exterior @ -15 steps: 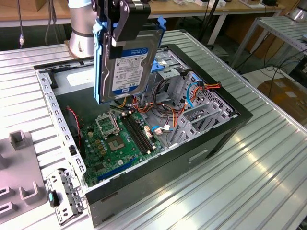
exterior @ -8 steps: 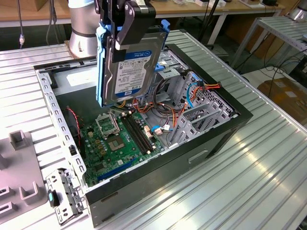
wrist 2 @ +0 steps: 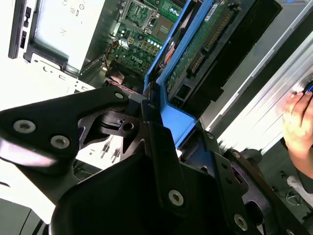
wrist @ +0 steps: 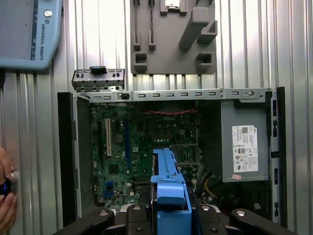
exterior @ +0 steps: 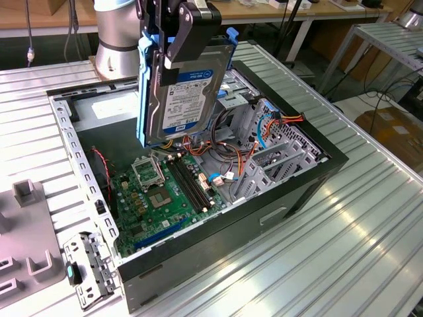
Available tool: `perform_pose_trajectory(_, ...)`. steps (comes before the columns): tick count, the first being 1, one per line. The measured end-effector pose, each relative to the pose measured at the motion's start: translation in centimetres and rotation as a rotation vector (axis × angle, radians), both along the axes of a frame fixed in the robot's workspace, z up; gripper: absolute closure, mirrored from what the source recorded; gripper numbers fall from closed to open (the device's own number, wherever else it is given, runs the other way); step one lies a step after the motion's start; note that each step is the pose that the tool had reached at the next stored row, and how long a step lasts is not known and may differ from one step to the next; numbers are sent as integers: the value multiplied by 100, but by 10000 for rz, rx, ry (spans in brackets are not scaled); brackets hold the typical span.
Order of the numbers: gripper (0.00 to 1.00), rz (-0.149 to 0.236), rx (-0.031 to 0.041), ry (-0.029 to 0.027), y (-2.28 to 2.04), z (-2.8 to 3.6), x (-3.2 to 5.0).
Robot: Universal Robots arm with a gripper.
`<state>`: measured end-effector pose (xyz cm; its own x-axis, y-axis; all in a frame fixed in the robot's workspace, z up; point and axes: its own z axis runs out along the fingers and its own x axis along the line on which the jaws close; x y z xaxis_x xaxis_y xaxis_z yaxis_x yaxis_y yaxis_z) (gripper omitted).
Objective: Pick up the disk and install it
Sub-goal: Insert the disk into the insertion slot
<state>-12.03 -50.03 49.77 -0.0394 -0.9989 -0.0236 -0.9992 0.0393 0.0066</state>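
Gripping the disk (exterior: 184,86) between jaws closed on its upper end, pinching across the blue plastic rails (exterior: 141,92). Holding it on edge, nearly upright, with the blue-and-white label facing the exterior camera. Hanging it in the air, clear of everything underneath, touching nothing but the jaws. Hovering above the open computer case (exterior: 301,188), over the interior where the green motherboard (exterior: 158,191) and the grey metal drive cage (exterior: 277,155) are lying below the jaws. Showing, in the second wrist view, the disk's green circuit-board underside (wrist 2: 198,51) running down from the jaws toward the case. Looking down past the jaws in the first wrist view onto a blue rail end (wrist: 168,191), with the motherboard right beneath and the grey metal box with a white sticker (wrist: 244,147) sitting inside the case, off to one side below the jaws. Lying well away from the jaws, out on the ribbed metal tabletop (exterior: 370,251): a grey moulded fixture (exterior: 30,254) and, next to the case's corner, a small metal bracket (exterior: 92,264) with a teal tab. Catching a person's hand (wrist 2: 299,122) (wrist: 6,196) at the edge of both wrist views, beyond the case wall, apart from the jaws and the disk.
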Motion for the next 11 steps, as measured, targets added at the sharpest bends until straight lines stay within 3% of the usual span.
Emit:
perform_pose_trajectory(9,63,0,0,-5,0,0,2)
perform_pose_trajectory(11,63,0,-2,-58,1,1,2)
